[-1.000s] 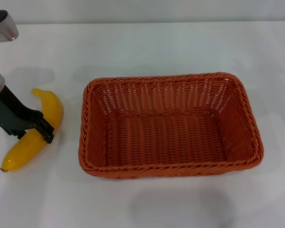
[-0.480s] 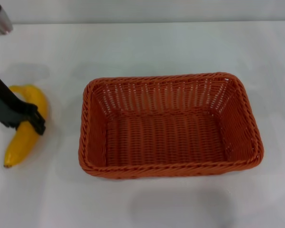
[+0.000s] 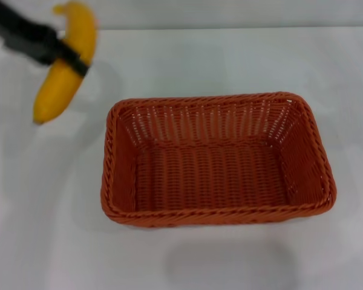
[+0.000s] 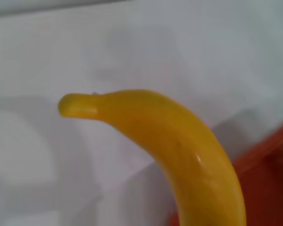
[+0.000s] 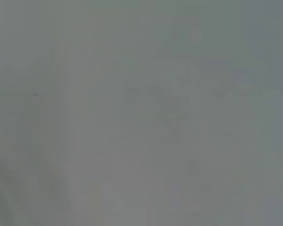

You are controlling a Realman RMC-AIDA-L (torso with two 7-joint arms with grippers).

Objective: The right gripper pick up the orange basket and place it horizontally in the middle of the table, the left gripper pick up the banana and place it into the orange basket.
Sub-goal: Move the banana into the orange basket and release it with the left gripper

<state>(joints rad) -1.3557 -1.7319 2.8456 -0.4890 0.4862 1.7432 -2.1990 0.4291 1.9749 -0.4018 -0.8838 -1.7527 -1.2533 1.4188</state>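
Observation:
The orange basket (image 3: 216, 158) lies lengthwise across the middle of the white table (image 3: 230, 60), and nothing is inside it. At the head view's top left the yellow banana (image 3: 66, 60) hangs in the air above the table, held around its middle by my left gripper (image 3: 69, 55), which is shut on it. It is up and to the left of the basket's far left corner. The left wrist view shows the banana (image 4: 179, 150) close up, with a piece of the orange basket (image 4: 269, 174) beyond it. My right gripper is out of view.
Bare white tabletop surrounds the basket on all sides. The right wrist view shows only a flat grey surface.
My left gripper has lifted the banana off the table at the left and carried it up and rightward, toward the basket's far left corner. The basket has not moved.

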